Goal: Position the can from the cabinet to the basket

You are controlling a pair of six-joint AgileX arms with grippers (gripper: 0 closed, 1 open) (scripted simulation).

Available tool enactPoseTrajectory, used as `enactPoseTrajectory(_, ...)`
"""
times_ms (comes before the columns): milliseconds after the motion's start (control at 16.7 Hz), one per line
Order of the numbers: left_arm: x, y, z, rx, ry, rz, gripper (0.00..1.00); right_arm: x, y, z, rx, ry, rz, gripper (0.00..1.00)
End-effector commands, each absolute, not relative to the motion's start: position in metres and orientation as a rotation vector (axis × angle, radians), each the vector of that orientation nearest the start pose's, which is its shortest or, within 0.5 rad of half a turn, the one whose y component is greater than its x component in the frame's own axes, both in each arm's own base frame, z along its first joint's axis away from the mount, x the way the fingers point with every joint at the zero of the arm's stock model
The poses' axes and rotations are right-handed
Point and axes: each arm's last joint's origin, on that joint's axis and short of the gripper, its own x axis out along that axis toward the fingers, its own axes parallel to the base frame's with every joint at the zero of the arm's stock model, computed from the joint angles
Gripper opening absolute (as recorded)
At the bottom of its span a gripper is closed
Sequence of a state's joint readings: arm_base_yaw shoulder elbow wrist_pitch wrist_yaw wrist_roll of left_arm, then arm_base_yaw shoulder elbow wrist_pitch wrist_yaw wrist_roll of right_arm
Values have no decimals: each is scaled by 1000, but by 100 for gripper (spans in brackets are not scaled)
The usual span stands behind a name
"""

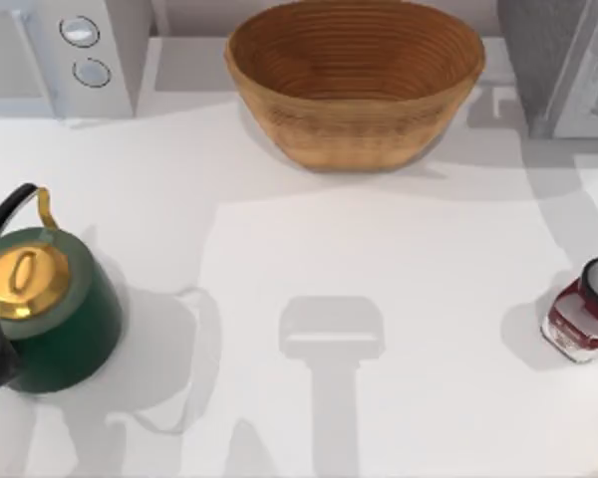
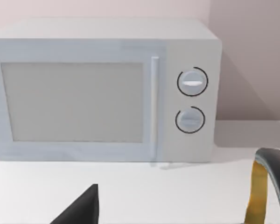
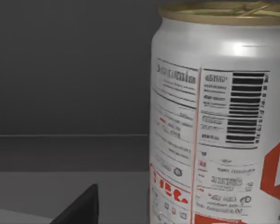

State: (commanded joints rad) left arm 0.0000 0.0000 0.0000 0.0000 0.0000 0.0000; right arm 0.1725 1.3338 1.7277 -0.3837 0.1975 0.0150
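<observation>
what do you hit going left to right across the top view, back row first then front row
Back row: microwave → basket → cabinet. Front row: green kettle → red jar.
</observation>
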Motion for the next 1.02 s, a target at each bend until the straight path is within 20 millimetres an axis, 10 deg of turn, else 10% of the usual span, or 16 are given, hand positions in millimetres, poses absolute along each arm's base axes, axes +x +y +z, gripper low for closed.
enactPoseTrajectory(840, 106, -1, 160, 0, 0, 0, 100, 323, 43, 507, 1, -9, -17, 100)
enactPoseTrajectory(1020, 106, -1, 160, 0, 0, 0, 100, 323, 43, 507, 1, -9, -17, 77)
